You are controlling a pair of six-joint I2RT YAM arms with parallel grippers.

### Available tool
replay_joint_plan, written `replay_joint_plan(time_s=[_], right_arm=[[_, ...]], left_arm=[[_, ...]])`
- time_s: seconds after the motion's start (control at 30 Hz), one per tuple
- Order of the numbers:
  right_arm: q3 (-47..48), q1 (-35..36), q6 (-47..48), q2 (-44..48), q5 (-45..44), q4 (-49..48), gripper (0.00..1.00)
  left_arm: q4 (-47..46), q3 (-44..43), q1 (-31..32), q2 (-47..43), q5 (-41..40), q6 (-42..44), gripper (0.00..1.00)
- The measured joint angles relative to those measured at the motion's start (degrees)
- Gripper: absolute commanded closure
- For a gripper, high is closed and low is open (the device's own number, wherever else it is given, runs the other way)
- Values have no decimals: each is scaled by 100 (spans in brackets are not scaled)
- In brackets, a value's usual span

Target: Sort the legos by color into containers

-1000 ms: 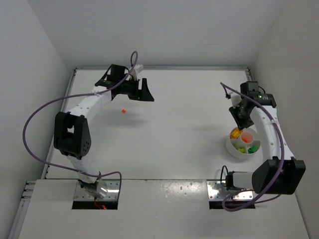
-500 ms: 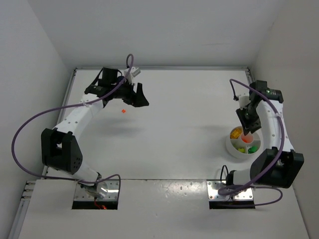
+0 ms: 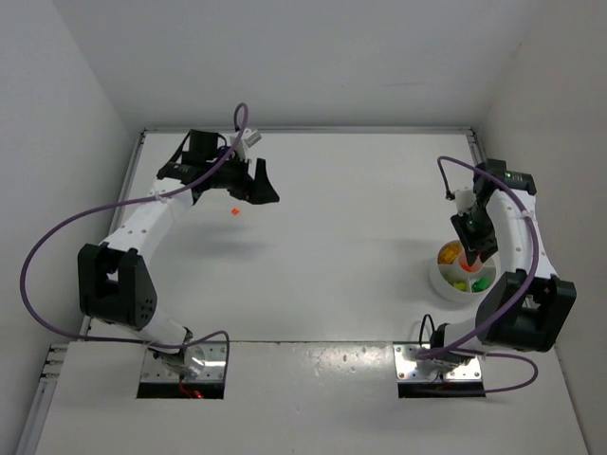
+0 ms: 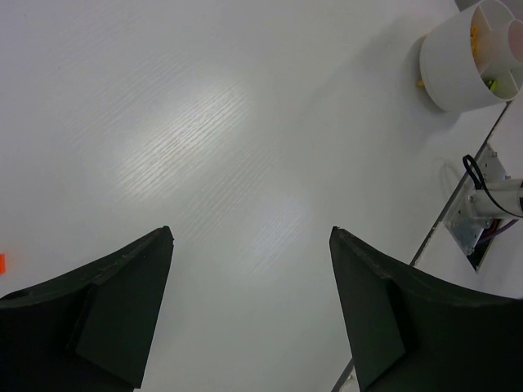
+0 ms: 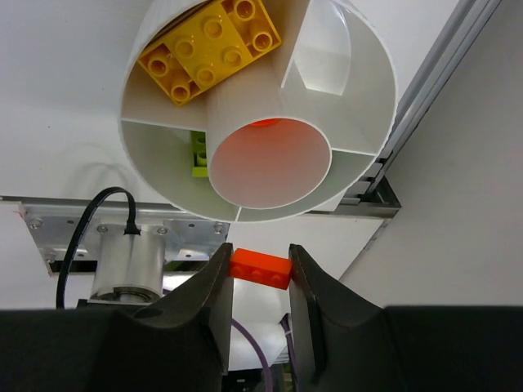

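My right gripper [image 5: 260,268] is shut on a red-orange lego [image 5: 260,269] and holds it just above the round white dish [image 5: 359,73]. The dish's centre cup glows orange, one section holds yellow legos [image 5: 208,45], another a green lego [image 5: 197,152]. In the top view the right gripper [image 3: 473,248] hangs over the dish [image 3: 439,279] at the right. My left gripper [image 3: 260,186] is open and empty at the far left; its fingers [image 4: 122,318] are spread wide. A small orange lego [image 3: 234,211] lies on the table just near of it, at the left wrist view's left edge [image 4: 2,263].
The dish also shows far off in the left wrist view [image 4: 458,65], with a small yellow piece beside its base. The right arm's base plate [image 5: 122,245] and purple cable lie near the dish. Walls close the table at the back, left and right.
The right gripper has shifted only a little above the dish with the red-orange lego. The left gripper has drawn back to the left, closer to the orange lego.
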State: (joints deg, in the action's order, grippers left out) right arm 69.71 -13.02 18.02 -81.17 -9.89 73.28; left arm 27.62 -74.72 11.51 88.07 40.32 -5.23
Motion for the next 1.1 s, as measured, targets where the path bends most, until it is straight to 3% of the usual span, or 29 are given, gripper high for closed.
replay_joint_plan(time_s=[0.5, 0.9, 1.1], right_arm=[[-7, -48, -2, -251, -68, -20, 60], [0, -48, -2, -251, -61, -17, 56], [437, -48, -7, -275, 127, 24, 56]], left_arm=[[2, 0, -101, 24, 81, -2, 17], [-4, 11, -160, 90, -15, 11, 17], [192, -72, -295, 199, -861, 474, 28]])
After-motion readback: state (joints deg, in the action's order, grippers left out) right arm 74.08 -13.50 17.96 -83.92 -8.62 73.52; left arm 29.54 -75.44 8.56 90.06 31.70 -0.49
